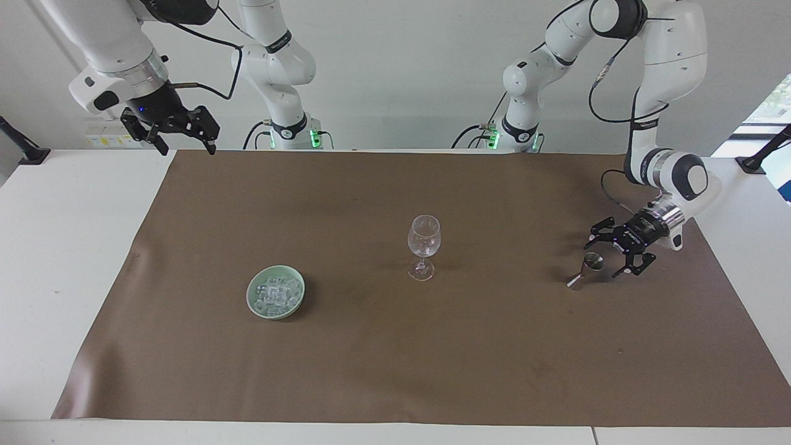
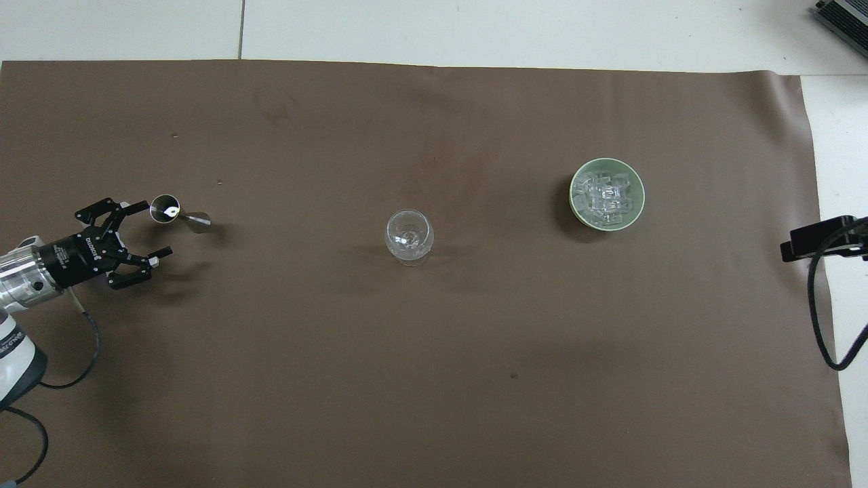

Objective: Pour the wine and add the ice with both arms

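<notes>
Left gripper (image 2: 152, 229) fingers (image 2: 137, 205) spread beside jigger (image 2: 178, 214), wine glass (image 2: 409, 236) mid-mat
</notes>
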You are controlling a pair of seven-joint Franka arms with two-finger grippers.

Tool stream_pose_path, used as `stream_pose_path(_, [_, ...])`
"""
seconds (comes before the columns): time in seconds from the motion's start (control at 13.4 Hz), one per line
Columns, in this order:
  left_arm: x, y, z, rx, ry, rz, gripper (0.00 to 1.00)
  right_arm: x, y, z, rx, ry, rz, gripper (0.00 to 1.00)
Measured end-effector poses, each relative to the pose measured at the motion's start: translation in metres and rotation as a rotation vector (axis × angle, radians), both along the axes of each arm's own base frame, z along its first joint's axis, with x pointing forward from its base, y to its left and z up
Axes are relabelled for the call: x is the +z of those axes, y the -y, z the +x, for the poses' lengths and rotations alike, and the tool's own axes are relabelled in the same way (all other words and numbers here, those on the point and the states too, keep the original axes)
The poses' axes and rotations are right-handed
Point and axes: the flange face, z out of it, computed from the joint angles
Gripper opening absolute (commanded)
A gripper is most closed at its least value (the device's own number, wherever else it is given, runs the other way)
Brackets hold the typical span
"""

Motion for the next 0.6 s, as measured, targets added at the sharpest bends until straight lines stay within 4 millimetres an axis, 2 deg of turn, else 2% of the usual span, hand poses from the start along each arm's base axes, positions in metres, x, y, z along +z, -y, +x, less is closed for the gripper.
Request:
stream_pose_path(0.45, [-0.004,0.029,0.012,0.014,0.002,0.014,1.0,0.0,0.0,0.0,0.0,0.0,0.0,1.0])
stream_pose_path(0.6, [-0.005,0.033,0.014,0.018,0.002,0.017,1.0,0.0,0.0,0.0,0.0,0.0,0.0,1.0])
